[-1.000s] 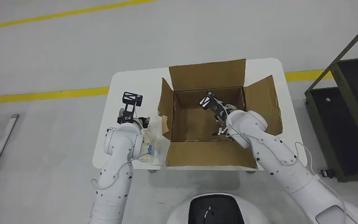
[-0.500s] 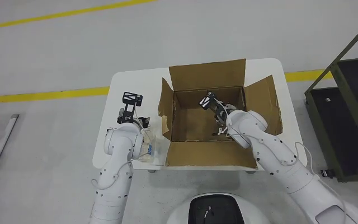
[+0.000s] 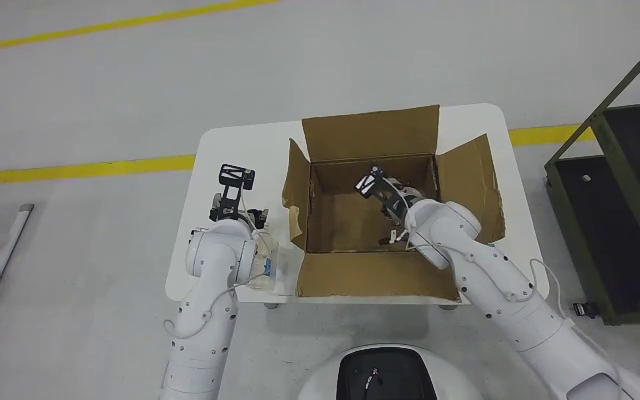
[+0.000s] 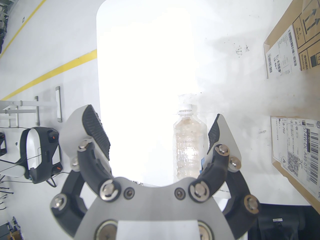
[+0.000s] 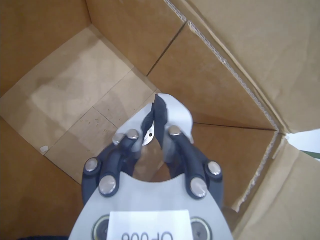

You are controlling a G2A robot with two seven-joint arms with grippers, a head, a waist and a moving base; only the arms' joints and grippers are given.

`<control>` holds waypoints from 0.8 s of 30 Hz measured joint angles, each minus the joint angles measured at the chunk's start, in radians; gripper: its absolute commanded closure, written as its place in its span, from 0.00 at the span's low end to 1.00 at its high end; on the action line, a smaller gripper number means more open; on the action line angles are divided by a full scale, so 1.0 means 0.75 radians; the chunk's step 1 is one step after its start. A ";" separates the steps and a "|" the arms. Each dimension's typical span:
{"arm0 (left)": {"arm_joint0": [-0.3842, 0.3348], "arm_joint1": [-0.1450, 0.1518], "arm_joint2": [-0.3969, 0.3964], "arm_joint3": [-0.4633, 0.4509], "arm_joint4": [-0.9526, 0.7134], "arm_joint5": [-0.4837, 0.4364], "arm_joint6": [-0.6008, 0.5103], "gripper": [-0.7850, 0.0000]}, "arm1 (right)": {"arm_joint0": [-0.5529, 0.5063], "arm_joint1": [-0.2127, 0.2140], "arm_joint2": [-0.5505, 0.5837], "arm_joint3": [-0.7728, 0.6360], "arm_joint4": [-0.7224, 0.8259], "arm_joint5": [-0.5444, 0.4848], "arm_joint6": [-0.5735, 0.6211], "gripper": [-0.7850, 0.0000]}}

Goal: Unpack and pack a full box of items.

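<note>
Only the white right arm (image 3: 470, 265) is shifting, very slightly. The white rounded bench (image 3: 230, 150) is carrying the open brown cardboard box (image 3: 372, 132), whose floor is lying mostly bare, so it is probably unpacked. The right jaws are hanging inside the box, opening slightly around nothing visible. The left arm (image 3: 215, 270) is waiting left of the box, jaws spread beside a clear capped plastic bottle (image 4: 188, 148), which is likely next for repacking.

A: Showing what on the left?
B: Holding the left arm (image 3: 215, 265) forward, left gripper (image 4: 155, 123) gaping wide.
A: And on the right?
B: Holding the right arm (image 3: 470, 255) bent inward, easing the right gripper (image 5: 156, 108) fingers slightly apart, tips tilting downward.
</note>
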 measured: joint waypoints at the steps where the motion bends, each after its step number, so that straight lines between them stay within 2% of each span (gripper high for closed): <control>1: 0.000 0.000 0.000 0.000 0.000 0.000 0.000 0.00 | -0.007 0.000 0.000 -0.019 -0.004 -0.009 0.005 0.00; 6: 0.000 0.000 0.000 0.000 0.000 0.000 0.000 0.00 | -0.001 -0.006 -0.027 -0.035 -0.046 -0.032 0.075 0.00; 10: 0.000 0.000 0.000 0.000 0.000 0.000 0.000 0.00 | 0.052 -0.029 -0.096 0.037 -0.076 -0.046 0.184 0.00; 18: 0.000 0.000 0.000 0.000 0.000 0.000 0.000 0.00 | 0.166 -0.078 -0.165 0.215 -0.008 -0.045 0.291 0.04; 20: 0.000 0.000 0.000 0.000 0.000 0.000 0.000 0.00 | 0.187 -0.087 -0.169 0.251 0.015 -0.045 0.315 0.15; 24: 0.000 0.000 0.000 0.000 0.000 0.000 0.000 0.00 | 0.218 -0.101 -0.173 0.309 0.043 -0.048 0.346 0.29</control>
